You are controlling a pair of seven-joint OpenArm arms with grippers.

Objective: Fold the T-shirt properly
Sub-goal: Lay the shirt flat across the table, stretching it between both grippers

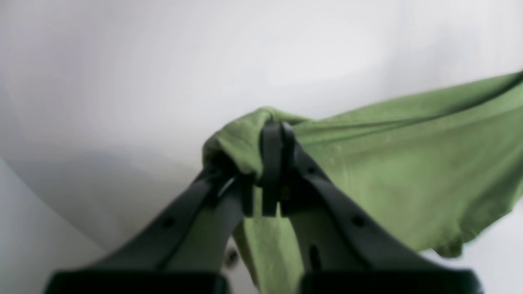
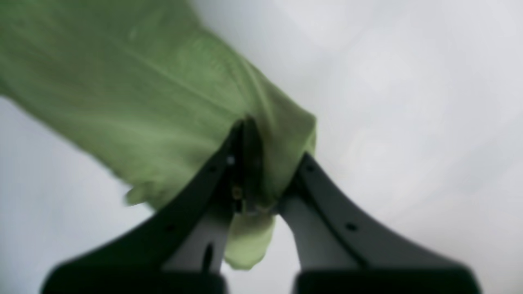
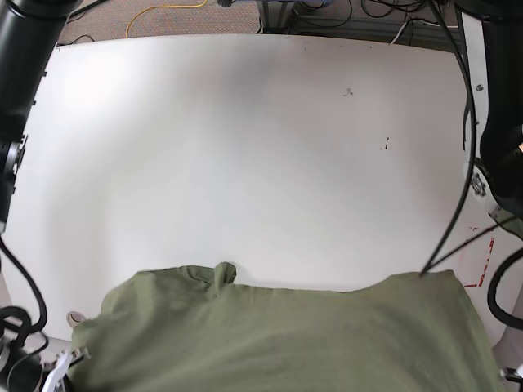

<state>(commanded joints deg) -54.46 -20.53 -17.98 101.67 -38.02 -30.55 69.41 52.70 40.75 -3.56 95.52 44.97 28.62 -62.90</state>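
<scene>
White surface (image 3: 245, 147) fills the base view, with cables and floor at the far edge. T-shirt (image 3: 286, 343) sits along the near edge, its far hem raised and a small bunched peak left of centre; both claws are only partly visible here.

Left wrist view: left claw (image 1: 274, 130) is closed tight on a bunched corner of the T-shirt (image 1: 408, 163), cloth stretched away to the right, clear of the surface.

Right wrist view: right claw (image 2: 249, 126) is likewise clamped on a gathered corner of the T-shirt (image 2: 122, 94), cloth running left.

Risk: uneven pull between the two arms would likely skew the span, and a thin pinch may slip, dropping a corner.
</scene>
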